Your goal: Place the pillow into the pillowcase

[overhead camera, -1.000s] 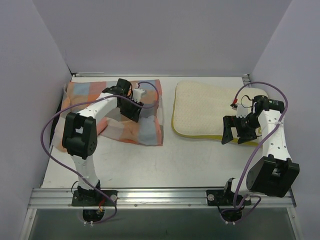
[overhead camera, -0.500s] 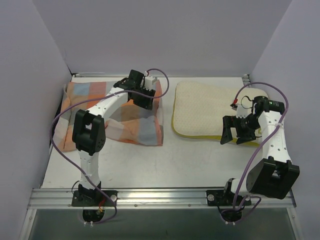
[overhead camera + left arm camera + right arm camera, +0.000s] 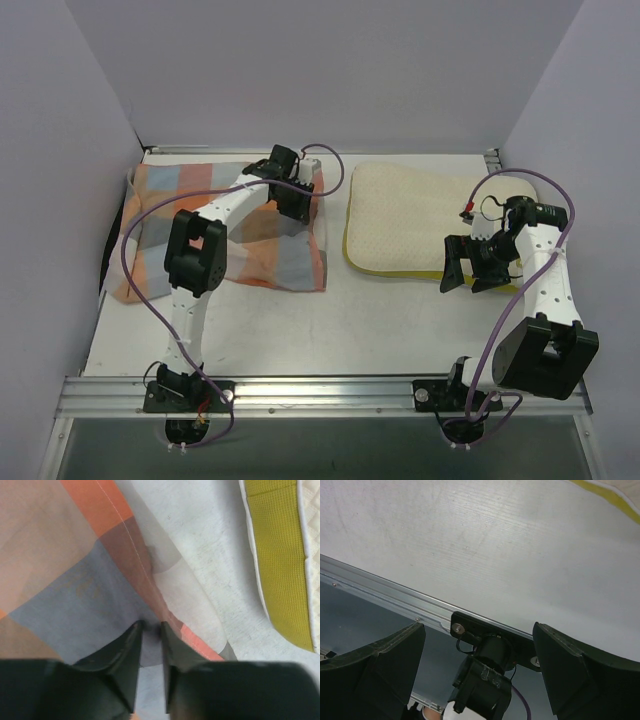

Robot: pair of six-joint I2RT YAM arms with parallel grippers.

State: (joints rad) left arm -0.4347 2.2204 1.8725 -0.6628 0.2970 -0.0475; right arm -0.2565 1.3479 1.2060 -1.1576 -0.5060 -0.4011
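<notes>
left pincer (image 3: 150, 626) clamped on pillowcase (image 3: 278, 256) right hem, far left | right pincer (image 3: 465, 277) apart above pillow (image 3: 400, 215) near edge, right | pillowcase floppy, light: grip one hem layer | pillow soft: pinch yellow edge

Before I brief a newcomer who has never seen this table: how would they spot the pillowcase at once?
On the white table, two soft things lie across the far half. The pillowcase is the floppy cloth on the left. Its big orange, grey and blue checks set it apart from the plain cream pillow beside it.
</notes>
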